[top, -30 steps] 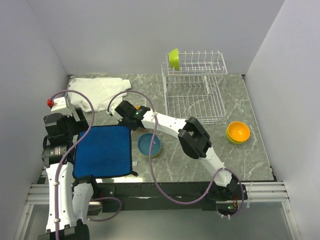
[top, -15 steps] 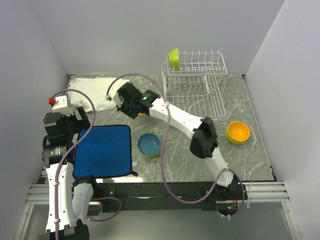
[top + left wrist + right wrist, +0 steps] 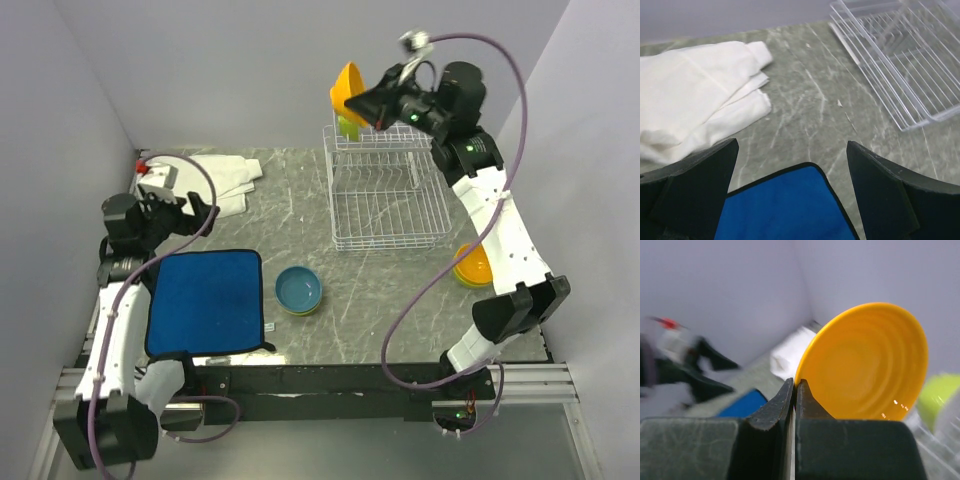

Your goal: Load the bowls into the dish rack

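My right gripper (image 3: 372, 103) is shut on the rim of an orange bowl (image 3: 347, 93), held high above the left end of the white dish rack (image 3: 390, 190). In the right wrist view the orange bowl (image 3: 867, 365) stands on edge, pinched between the fingers at its rim. A lime green bowl (image 3: 347, 127) stands in the rack's upper shelf just below it, and also shows in the right wrist view (image 3: 938, 397). A blue bowl (image 3: 299, 290) sits stacked on another bowl on the table. An orange-and-yellow bowl stack (image 3: 472, 268) lies at the right, partly behind the arm. My left gripper (image 3: 185, 215) is open and empty above the blue mat (image 3: 205, 302).
A white folded cloth (image 3: 225, 175) lies at the back left, also in the left wrist view (image 3: 695, 110). The blue mat's corner (image 3: 785, 205) lies under the left gripper. The rack's lower basket (image 3: 905, 65) shows at the left wrist view's right. Grey walls enclose the table.
My right arm lifted the orange bowl from the table near the mat and swung it up and right to above the rack. My left arm shifted slightly back and right.
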Available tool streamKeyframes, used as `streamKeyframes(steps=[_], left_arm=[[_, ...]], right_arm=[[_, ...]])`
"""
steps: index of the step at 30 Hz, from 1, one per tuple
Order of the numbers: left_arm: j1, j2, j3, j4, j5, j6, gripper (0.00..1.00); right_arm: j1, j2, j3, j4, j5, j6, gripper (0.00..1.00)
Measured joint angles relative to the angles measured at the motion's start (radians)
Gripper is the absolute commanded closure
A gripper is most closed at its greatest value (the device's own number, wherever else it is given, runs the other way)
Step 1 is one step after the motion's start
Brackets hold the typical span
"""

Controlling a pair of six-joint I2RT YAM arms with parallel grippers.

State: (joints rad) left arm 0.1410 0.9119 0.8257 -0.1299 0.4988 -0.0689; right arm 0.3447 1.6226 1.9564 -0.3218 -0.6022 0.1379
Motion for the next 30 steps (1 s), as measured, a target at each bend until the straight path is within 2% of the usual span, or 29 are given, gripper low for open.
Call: streamKeyframes(steps=[3,6,11,17,23,30], left_arm=[[-0.024,0.084,0.022,0.006,0.071,0.064,0.03],[-0.045,0.163,0.09,-0.043,0.112,0.161,0.03],[-0.057,0.285,0.238,-0.135,0.14,0.315,0.03],[-0.06,0.362,0.312,-0.238,0.099,0.456,0.03],[-0.079,0.416,0.364,-0.319,0.021,0.564,0.03],[-0.099,0.457,0.42,-0.38,-0.062,0.636,0.03]], right_arm=[[-0.101,0.009,-0.081,0.304,-0.19,0.266,1.0],[-0.189,0.095,-0.093,0.579,-0.332,0.518,1.0],[-0.296,0.268,-0.05,0.84,-0.449,0.791,1.0],[-0.371,0.44,0.056,0.959,-0.51,0.956,1.0],[-0.38,0.51,0.09,1.032,-0.521,1.027,1.0],[-0.373,0.554,0.091,1.043,-0.513,1.064,1.0]])
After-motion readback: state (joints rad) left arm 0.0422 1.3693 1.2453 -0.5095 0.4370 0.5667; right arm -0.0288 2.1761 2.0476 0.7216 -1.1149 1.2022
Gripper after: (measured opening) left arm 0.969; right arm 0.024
